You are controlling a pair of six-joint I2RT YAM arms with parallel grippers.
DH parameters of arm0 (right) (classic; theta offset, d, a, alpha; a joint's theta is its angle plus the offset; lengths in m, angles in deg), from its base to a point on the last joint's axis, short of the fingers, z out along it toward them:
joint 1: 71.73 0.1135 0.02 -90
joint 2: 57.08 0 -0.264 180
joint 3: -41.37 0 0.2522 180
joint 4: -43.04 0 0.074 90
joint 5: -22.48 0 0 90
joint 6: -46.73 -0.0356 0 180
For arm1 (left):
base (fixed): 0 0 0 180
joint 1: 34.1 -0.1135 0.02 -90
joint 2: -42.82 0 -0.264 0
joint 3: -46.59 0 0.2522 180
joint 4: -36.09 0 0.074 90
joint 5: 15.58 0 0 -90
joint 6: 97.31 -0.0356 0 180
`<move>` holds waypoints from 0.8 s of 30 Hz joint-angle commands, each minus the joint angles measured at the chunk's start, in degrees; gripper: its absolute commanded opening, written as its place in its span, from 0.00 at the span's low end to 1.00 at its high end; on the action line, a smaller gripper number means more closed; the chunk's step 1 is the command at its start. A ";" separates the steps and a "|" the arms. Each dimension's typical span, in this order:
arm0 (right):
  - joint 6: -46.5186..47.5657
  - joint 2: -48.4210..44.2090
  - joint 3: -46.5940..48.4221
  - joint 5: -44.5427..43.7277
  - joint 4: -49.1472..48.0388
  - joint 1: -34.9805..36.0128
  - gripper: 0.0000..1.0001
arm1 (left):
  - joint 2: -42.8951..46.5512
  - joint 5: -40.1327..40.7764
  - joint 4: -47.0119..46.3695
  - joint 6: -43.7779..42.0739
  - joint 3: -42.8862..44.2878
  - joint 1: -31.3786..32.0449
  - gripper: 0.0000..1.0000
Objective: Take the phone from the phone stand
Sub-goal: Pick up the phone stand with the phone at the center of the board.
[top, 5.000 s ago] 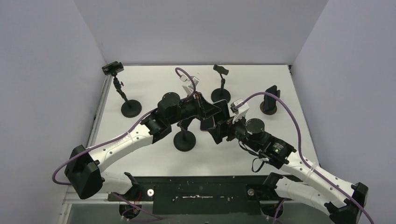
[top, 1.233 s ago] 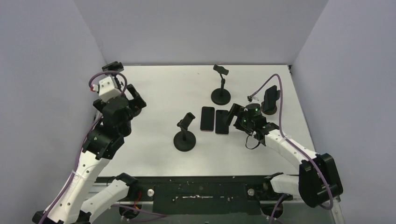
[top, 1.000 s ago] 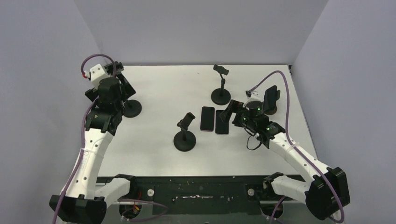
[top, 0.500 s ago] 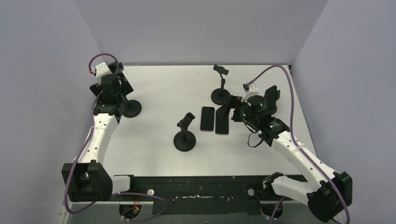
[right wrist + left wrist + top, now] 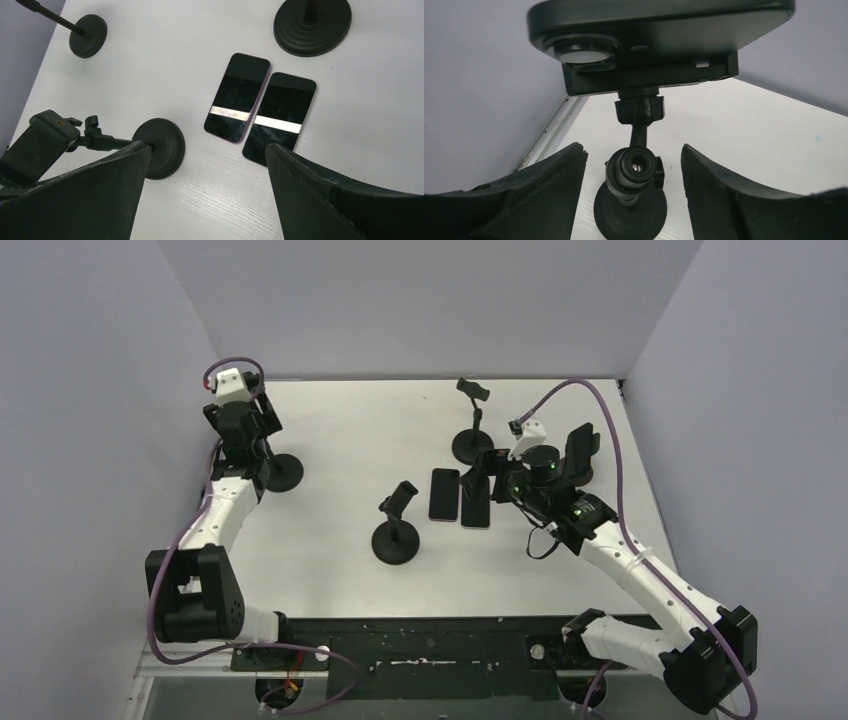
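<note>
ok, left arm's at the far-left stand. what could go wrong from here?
1. The left fingers frame the stand's ball joint, below the phone. Closing here would likely miss the phone.
2. The clamp grips the phone and nothing holds the base, so pulling may tip it.

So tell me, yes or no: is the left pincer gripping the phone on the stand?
No, the left pincer has its fingers apart below the phone, clamped untouched in its stand.

In the left wrist view, the top edge cuts off the phone (image 5: 659, 20) and the bottom edge cuts its stand base (image 5: 626, 225). From above, we cannot make out that phone behind the left arm (image 5: 238, 425). A second stand's base (image 5: 312, 27) runs off the right wrist view's top.
</note>
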 commanded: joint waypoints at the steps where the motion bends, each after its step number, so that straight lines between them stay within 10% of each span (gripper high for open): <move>1: 1.54 -0.23 3.41 -1.84 -0.42 0.55 0.89 | -2.07 -6.29 -8.26 -2.03 3.05 -1.22 0.63; 13: 7.27 -3.37 1.40 8.72 -7.88 2.29 0.89 | -0.15 -13.89 -16.67 -3.07 -0.73 -1.56 0.00; 24: 3.43 0.00 3.30 19.78 -14.75 3.50 0.86 | 8.46 -30.03 -21.72 -2.21 -6.02 2.21 0.00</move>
